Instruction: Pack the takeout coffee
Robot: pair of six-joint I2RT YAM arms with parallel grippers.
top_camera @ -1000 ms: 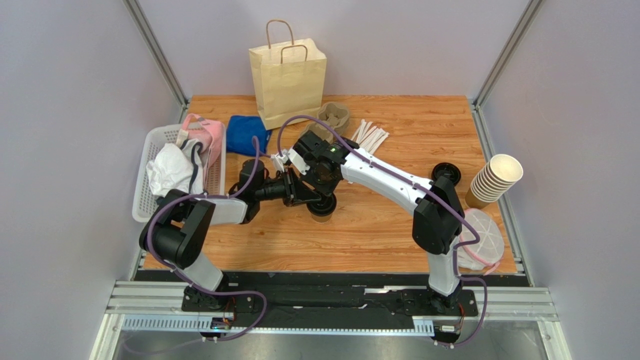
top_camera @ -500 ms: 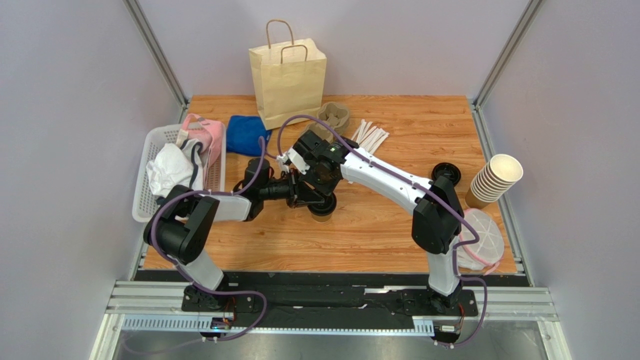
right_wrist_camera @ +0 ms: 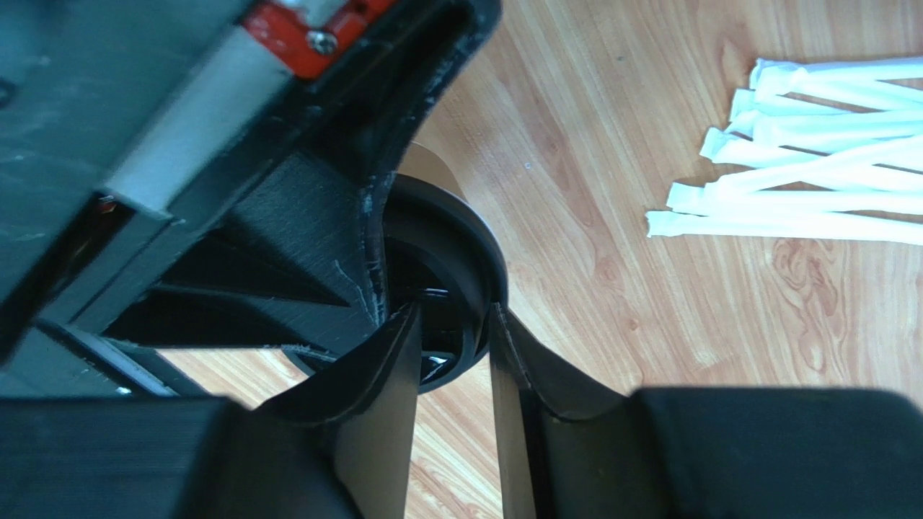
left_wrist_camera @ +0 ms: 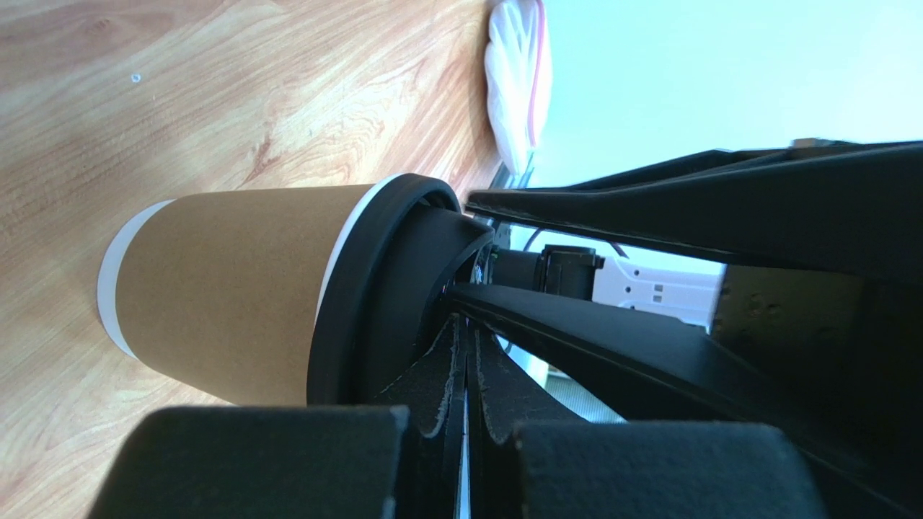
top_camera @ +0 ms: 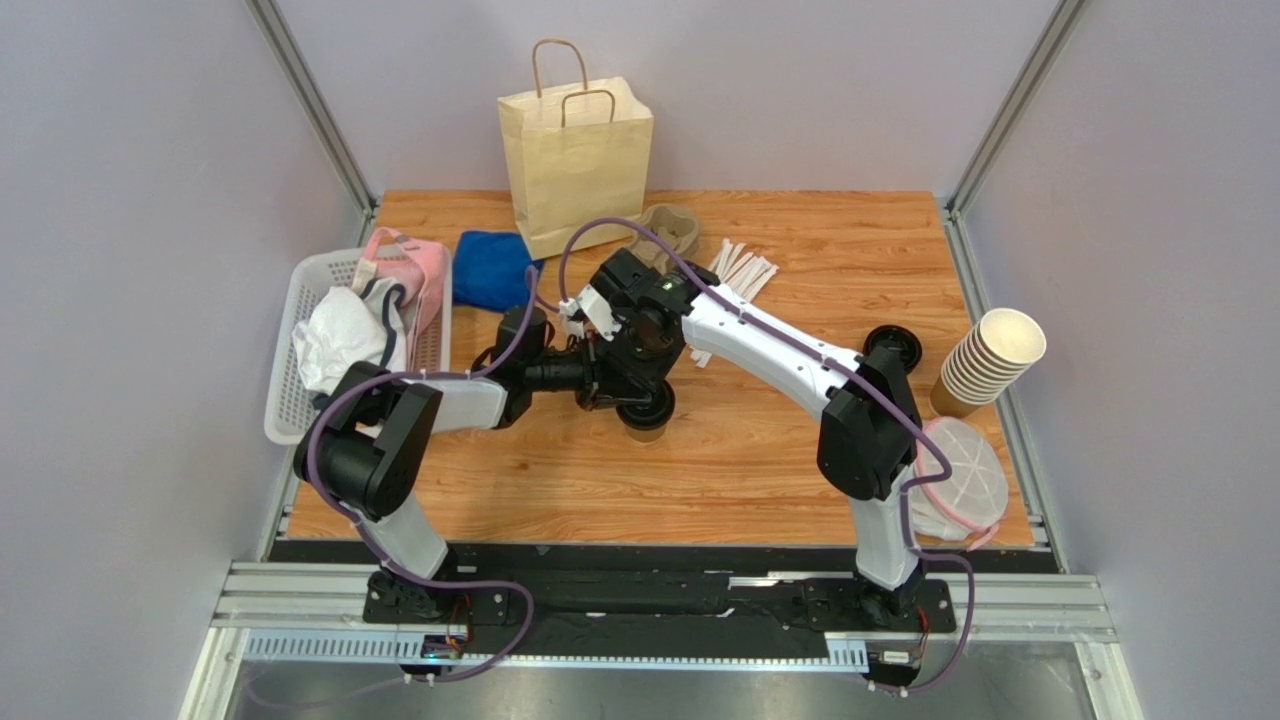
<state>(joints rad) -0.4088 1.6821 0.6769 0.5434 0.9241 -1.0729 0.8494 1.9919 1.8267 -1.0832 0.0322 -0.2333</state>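
The takeout coffee [top_camera: 649, 420], a tan paper cup [left_wrist_camera: 228, 308] with a black lid [left_wrist_camera: 379, 303], stands mid-table. My right gripper [top_camera: 646, 393] reaches down from above. Its two fingers straddle the near rim of the lid [right_wrist_camera: 468, 254], with a narrow gap between them [right_wrist_camera: 453, 316]. My left gripper [top_camera: 604, 375] comes in from the left with its pads pressed together [left_wrist_camera: 468, 324], the tips against the top of the lid. The paper bag [top_camera: 579, 158] stands upright at the back edge.
White wrapped straws [top_camera: 739, 270] lie behind the cup and show in the right wrist view [right_wrist_camera: 823, 151]. A stack of lidless cups [top_camera: 992, 360] and a loose black lid [top_camera: 891, 345] are right. A white basket [top_camera: 296, 308], a blue cloth [top_camera: 493, 267] and a cup carrier [top_camera: 669, 230] are left and back.
My left arm has stayed stretched to the right, shutting its gripper at the cup's lid. The right gripper has stayed over the lid. The cup has not moved.
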